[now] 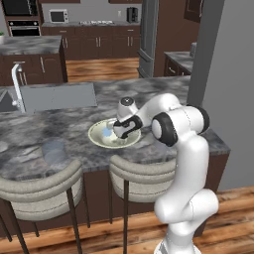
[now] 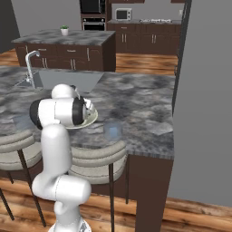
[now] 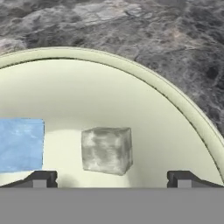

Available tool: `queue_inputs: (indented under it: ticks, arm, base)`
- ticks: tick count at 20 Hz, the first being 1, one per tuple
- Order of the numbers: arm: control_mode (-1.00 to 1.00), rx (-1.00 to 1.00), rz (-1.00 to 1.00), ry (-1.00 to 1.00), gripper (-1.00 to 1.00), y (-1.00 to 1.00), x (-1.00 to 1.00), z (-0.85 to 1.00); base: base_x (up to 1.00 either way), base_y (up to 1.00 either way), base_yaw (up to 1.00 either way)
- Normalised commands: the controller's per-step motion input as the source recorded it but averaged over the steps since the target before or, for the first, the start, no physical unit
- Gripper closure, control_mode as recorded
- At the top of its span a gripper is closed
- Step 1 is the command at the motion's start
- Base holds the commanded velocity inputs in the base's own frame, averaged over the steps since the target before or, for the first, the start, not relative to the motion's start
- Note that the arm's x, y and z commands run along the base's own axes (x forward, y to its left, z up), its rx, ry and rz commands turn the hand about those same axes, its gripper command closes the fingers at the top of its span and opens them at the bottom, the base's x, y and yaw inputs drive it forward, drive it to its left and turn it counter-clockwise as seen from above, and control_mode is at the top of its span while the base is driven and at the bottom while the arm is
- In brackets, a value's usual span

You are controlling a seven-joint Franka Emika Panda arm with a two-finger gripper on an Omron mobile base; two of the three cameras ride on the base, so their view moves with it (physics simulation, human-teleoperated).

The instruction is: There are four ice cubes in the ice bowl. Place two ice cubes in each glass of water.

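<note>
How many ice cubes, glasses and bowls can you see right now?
Ice cubes: 2, a blue cube and a grey cube
Glasses: 2, one glass and another glass
Bowls: 1, the bowl
Total: 5

- The arm (image 1: 186, 163) is built of glossy white rounded shells, thick and tubular, swelling into a bulbous casing near the base.
- Black bands ring its joints, with a black disc capping the elbow housing.
- A small dark dot marks the white wrist cap.
- The gripper (image 3: 109, 178) has two small dark finger tips (image 3: 41, 178), blocky, each with a grey face.
</note>
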Motion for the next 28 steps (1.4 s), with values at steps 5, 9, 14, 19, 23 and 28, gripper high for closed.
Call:
queue_inputs:
  ticks: [5, 9, 14, 19, 23, 28]
  arm:
    - [-1.0, -0.04, 0.0, 0.02, -1.0, 0.0, 0.23, -0.23]
    - [-1.0, -0.05, 0.0, 0.01, -1.0, 0.0, 0.1, -0.3]
    - [-1.0, -0.05, 0.0, -0.04, -1.0, 0.0, 0.47, -0.22]
    - [-1.0, -0.01, 0.0, 0.01, -1.0, 0.0, 0.07, -0.28]
    - [-1.0, 0.0, 0.0, 0.03, 1.0, 0.0, 0.0, -0.05]
    - [-1.0, 0.0, 0.0, 0.0, 1.0, 0.0, -0.03, 0.0]
  base:
    - [0.0, 0.0, 0.0]
    - [0.0, 0.0, 0.0]
    - [0.0, 0.0, 0.0]
    - [0.0, 0.0, 0.0]
    - [0.0, 0.0, 0.0]
    - [0.0, 0.0, 0.0]
